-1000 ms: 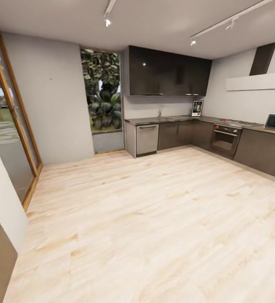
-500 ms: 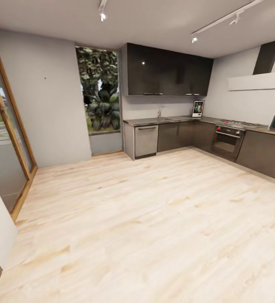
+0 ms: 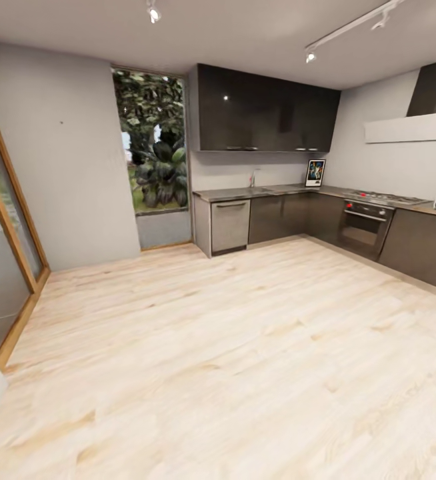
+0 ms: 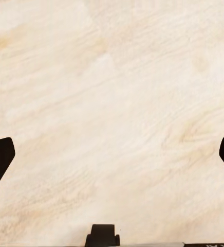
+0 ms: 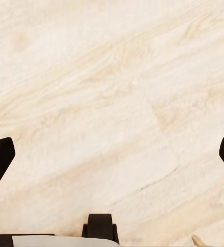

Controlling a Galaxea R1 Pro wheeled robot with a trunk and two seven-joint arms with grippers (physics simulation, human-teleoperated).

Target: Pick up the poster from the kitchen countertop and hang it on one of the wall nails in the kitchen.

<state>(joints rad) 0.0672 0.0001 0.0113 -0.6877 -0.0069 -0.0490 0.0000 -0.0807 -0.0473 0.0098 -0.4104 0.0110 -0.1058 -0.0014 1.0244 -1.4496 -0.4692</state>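
While upright on the kitchen countertop (image 3: pixel 291 189), the poster (image 3: pixel 315 173); both arms' jaws spread wide over pale wood floor (image 4: pixel 112 103).

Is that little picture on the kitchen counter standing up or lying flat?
Standing upright. The poster rises tall from the kitchen countertop in the corner, seemingly against the wall.

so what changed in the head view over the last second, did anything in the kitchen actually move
Only the camera moved: the whole head view has shifted left, as the robot turns or rolls on, so the glass door at the left is sliding out of frame. Nothing was taken hold of or let go. The poster still stands on the kitchen countertop, and the nail is still on the grey wall. Both grippers stay open over the wooden floor.
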